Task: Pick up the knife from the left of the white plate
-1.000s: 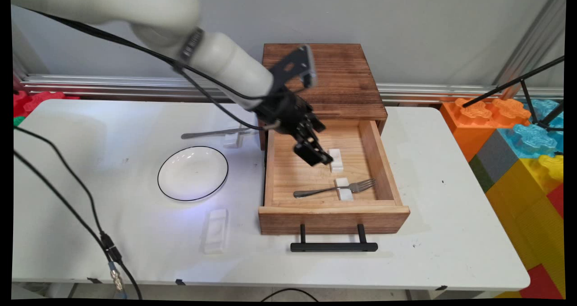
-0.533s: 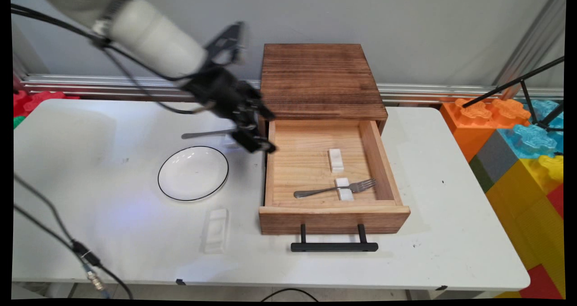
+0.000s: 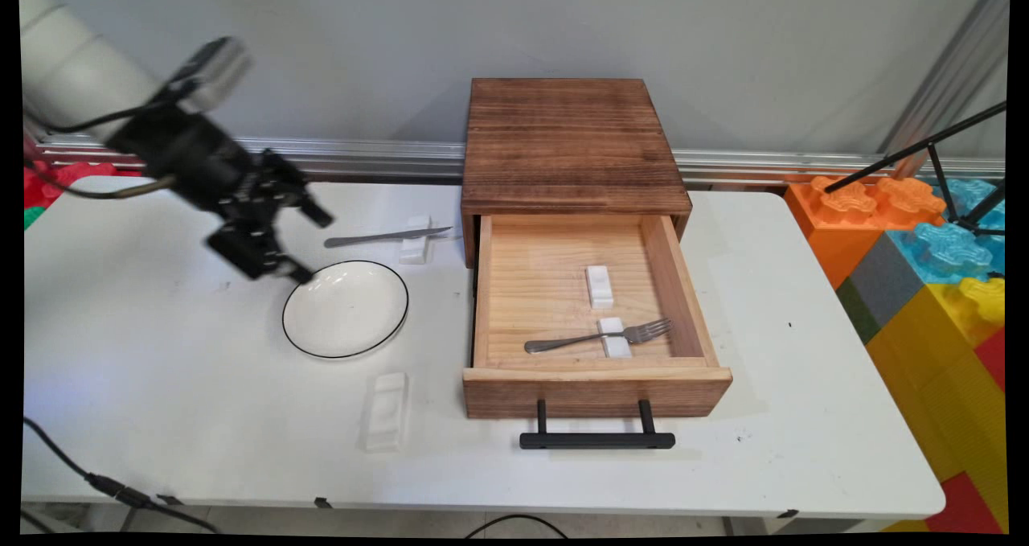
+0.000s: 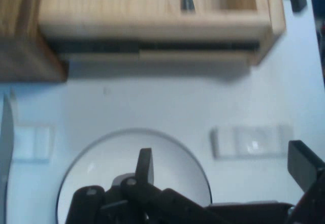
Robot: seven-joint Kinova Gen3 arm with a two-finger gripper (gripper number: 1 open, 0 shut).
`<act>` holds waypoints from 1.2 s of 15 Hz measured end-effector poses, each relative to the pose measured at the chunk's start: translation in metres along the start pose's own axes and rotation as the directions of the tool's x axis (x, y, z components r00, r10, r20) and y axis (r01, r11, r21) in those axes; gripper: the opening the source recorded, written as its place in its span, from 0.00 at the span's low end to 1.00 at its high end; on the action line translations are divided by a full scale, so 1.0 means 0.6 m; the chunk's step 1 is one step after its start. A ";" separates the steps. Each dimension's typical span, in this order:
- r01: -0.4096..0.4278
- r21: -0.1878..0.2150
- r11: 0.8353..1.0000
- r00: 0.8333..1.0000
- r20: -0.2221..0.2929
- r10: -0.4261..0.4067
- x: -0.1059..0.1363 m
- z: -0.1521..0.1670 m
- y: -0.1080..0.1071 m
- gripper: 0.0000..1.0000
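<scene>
Black two-finger gripper point(image 3: 277, 244) spread wide and empty, hanging above the white surface point(image 3: 161, 369) by the far-left rim of the round white plate with a thin black edge point(image 3: 346, 309). Just beyond it, silver knife point(image 3: 386, 237) lying across a small white rest point(image 3: 416, 248). Nearer the camera, flat white rectangular holder point(image 3: 384, 411). Well off to the side, open wooden drawer point(image 3: 591, 385) holding a silver fork point(image 3: 599, 336).

No legible text, label, brand or number on anything in view.
</scene>
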 end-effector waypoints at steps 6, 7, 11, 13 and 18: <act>-0.015 -0.037 0.999 0.999 0.041 0.016 -0.136 -0.063 0.008 1.00; -0.017 -0.044 0.999 0.999 0.044 0.019 -0.154 -0.069 0.010 1.00; -0.025 -0.057 0.998 0.999 0.046 0.028 -0.204 -0.082 0.019 1.00; -0.028 -0.057 0.998 0.998 0.050 0.031 -0.224 -0.084 0.022 1.00; -0.019 -0.043 0.999 0.998 0.065 0.022 -0.256 -0.087 0.020 1.00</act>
